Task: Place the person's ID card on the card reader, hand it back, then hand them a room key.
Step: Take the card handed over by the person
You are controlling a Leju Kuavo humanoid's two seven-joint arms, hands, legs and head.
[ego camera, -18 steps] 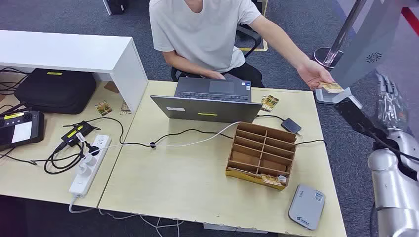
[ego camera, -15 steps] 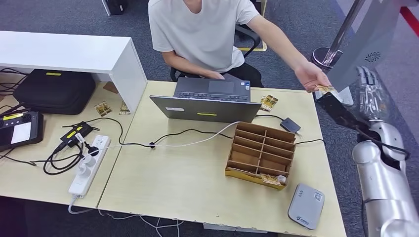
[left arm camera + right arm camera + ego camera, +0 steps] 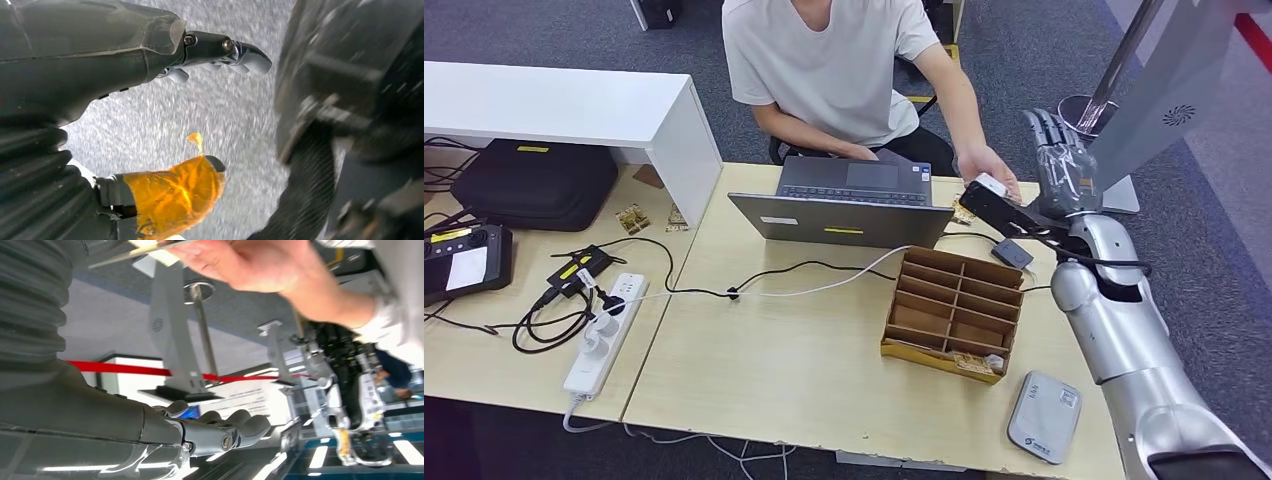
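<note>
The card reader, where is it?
In the head view the grey card reader lies at the table's near right corner, just in front of the cardboard organizer.

Right hand (image 3: 1061, 170) has swung left from the scene's right edge to the table's far right corner; the person's hand (image 3: 987, 172), holding the ID card (image 3: 990, 185), has drawn left alongside it.

1. No word, brand or number can be read in any view.
2. The card reader (image 3: 1044, 417) bears a small blue mark and a sticker, perhaps a logo, too small to read.
3. The laptop (image 3: 844, 215) carries a yellow strip and a white label, both illegible.
4. The black case (image 3: 536, 183) has a yellow tag, unreadable.
</note>
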